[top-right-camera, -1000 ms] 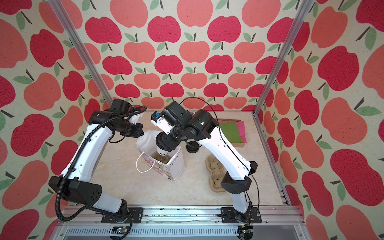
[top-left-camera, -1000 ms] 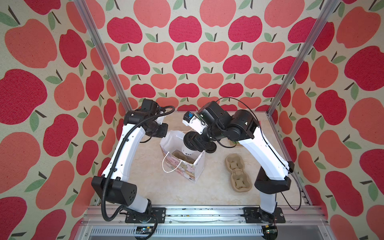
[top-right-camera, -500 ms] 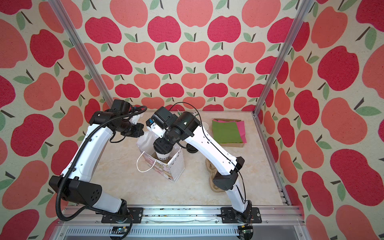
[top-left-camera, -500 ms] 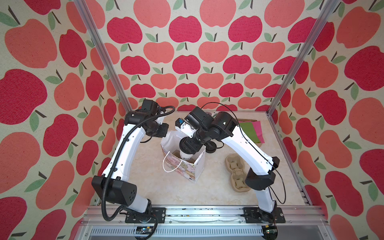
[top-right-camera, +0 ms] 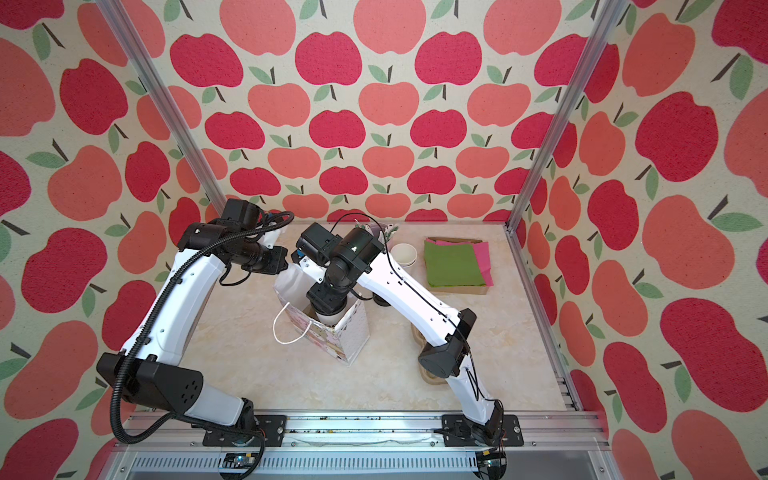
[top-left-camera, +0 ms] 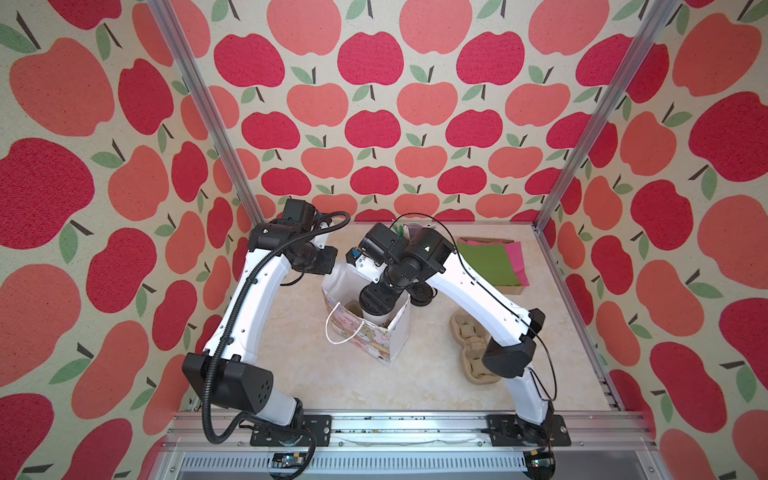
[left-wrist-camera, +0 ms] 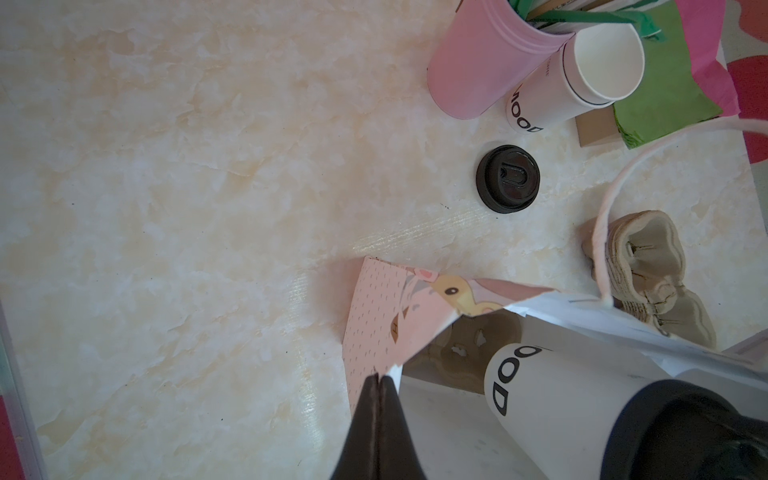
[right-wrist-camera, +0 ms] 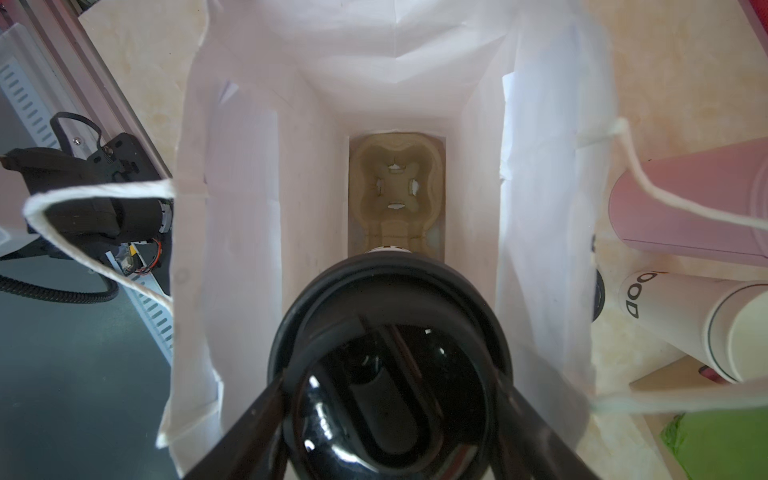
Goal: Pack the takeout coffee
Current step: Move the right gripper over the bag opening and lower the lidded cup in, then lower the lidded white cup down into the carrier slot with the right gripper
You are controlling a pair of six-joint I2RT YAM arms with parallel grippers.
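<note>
and in it goes! a second ago the right hand (right-wrist-camera: 390, 386) had the small white paper cup (left-wrist-camera: 561, 395) partly in the opening. now it has sunk deeper between the walls of the pink patterned paper gift bag (top-left-camera: 374, 349), which stands on the beige marbled surface (top-left-camera: 332, 386).

by my reading the packing step is well along but not done. the cup hangs tilted over the tan moulded-pulp carrier (right-wrist-camera: 397, 187) on the bag's floor. i can't tell if its base touches the carrier yet.

the right hand is spread wide, its fingers (right-wrist-camera: 266, 399) clamped on opposite sides of the round black plastic sip lid (right-wrist-camera: 390, 291) that caps the cup. so the cup is carried from the top.

over on the other side, the left hand (left-wrist-camera: 378, 395) has just finished closing. its tips are pressed together, pinching the bag's top edge near a corner and holding the mouth open for the drop.

a spare black lid (left-wrist-camera: 508, 178) sits on the surface near the bag, out of play.
</note>
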